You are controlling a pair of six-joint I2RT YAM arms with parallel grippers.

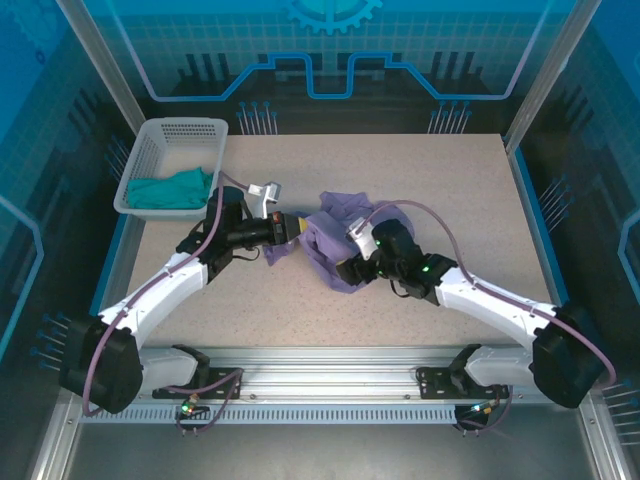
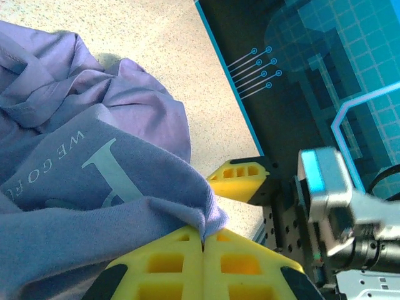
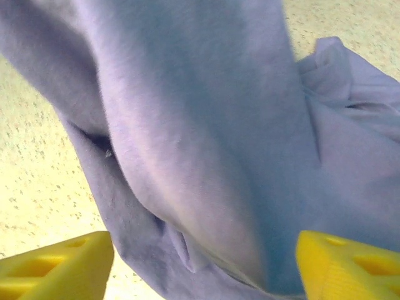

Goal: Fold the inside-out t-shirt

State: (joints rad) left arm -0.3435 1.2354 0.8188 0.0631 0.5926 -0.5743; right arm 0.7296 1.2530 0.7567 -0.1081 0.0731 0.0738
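The inside-out t-shirt (image 1: pixel 326 240) lies in a crumpled purple heap near the middle of the big speckled table (image 1: pixel 450 190), between the two arms. It is not flat at all. It is bunched up with lots of folds.

At the far left corner of the table sits a white basket (image 1: pixel 180 127). A green cloth (image 1: pixel 170 188) lies inside it, well apart from the shirt.

The left gripper (image 1: pixel 292 227) reaches in from the left and touches the shirt's left side. In the left wrist view its yellow fingers (image 2: pixel 162 269) are pressed tight together, and a corner of the purple cloth (image 2: pixel 94 119) is pinched between them. Big white letters (image 2: pixel 94 164) show on the cloth just behind the pinch.

The right gripper (image 1: pixel 350 265) sits at the near right side of the heap. In the right wrist view its two yellow fingers (image 3: pixel 56 262) stand far apart. Purple cloth (image 3: pixel 206 125) hangs in the wide gap between them, and they are not squeezing it.
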